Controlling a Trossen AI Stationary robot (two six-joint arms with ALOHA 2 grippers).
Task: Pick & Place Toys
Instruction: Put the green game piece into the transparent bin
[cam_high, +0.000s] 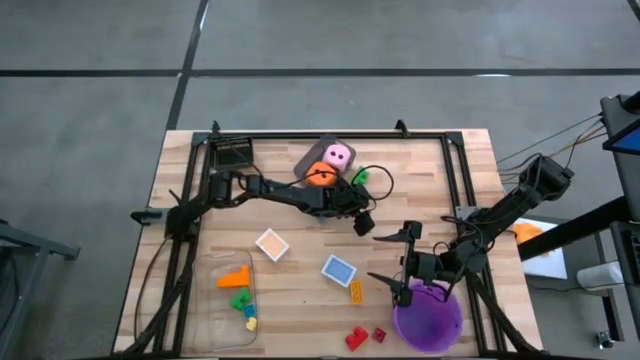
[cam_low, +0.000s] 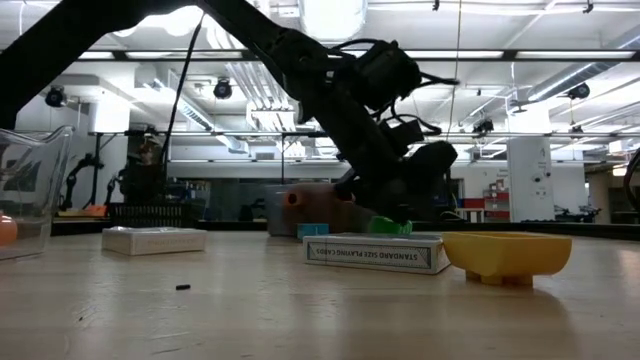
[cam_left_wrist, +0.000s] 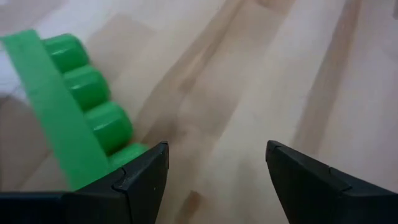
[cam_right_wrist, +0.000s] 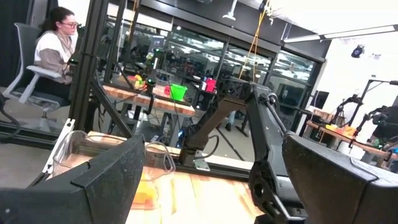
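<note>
Toward the far side of the wooden table, the left gripper sits low with fingers parted and nothing between them, a studded green brick just beside one finger.
Glossy plastic toys lie scattered: a dotted pink die and orange die far of the left arm, flat orange card box and blue card box mid-table, a yellow brick, red bricks near the edge. A clear tray holds orange, green, blue and yellow bricks. The right gripper, spread wide and empty, hovers beside the round purple bucket.
</note>
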